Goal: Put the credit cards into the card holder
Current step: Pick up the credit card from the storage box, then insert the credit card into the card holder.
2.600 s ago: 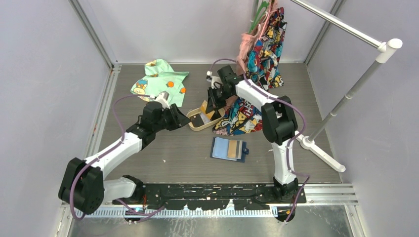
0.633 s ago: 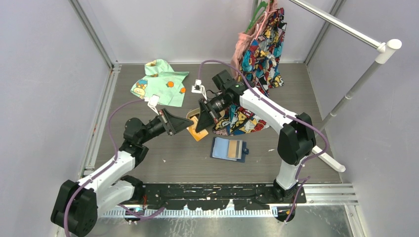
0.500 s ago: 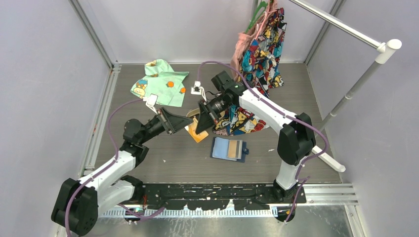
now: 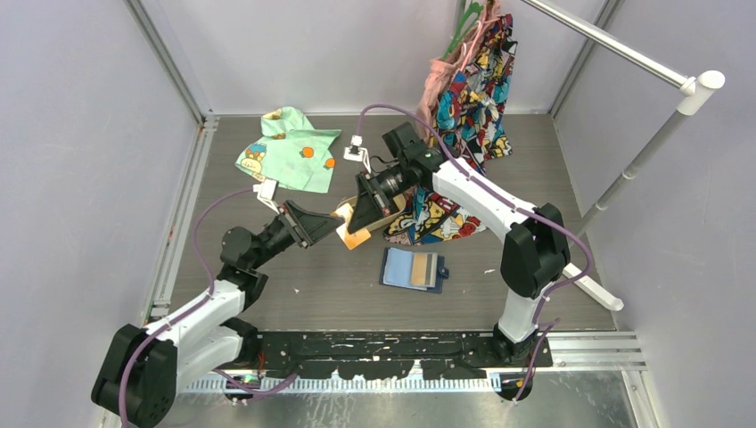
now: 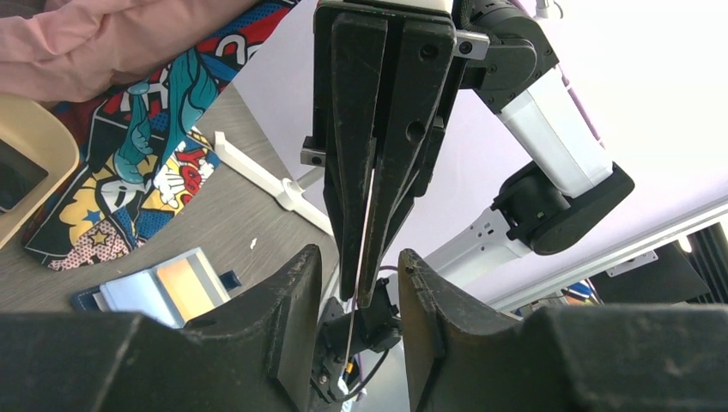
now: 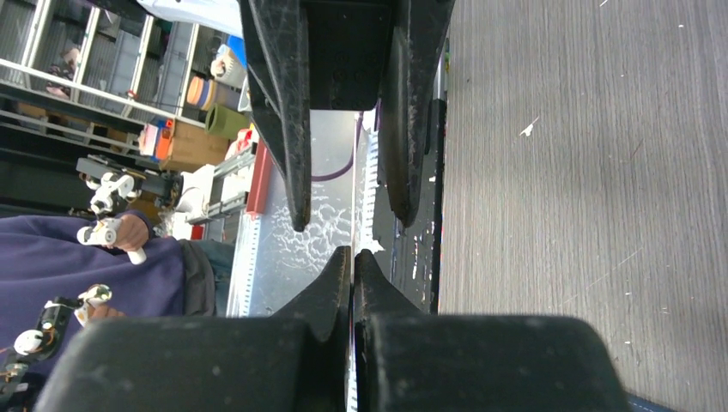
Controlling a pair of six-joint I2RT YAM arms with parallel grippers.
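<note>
An orange-yellow credit card (image 4: 355, 237) hangs above the table with my right gripper (image 4: 350, 228) shut on it. In the left wrist view the card (image 5: 352, 322) shows edge-on as a thin pale line, and my left gripper (image 5: 356, 279) is open with its fingers on either side of the card, not touching it. In the right wrist view my right gripper (image 6: 353, 257) is pressed shut on the card's thin edge. The navy card holder (image 4: 413, 269) lies open on the table below, a tan card in its pocket. A dark card (image 5: 15, 176) lies in the tan tray (image 5: 47, 137).
A comic-print garment (image 4: 437, 218) lies next to the tray, and more clothes (image 4: 481, 80) hang from the rack (image 4: 624, 53). The rack's foot (image 4: 579, 272) rests at the right. A green child's shirt (image 4: 290, 147) lies at the back left.
My left gripper has risen and is closing around the orange card. My right gripper has shut on the card and lifted it up and left.
</note>
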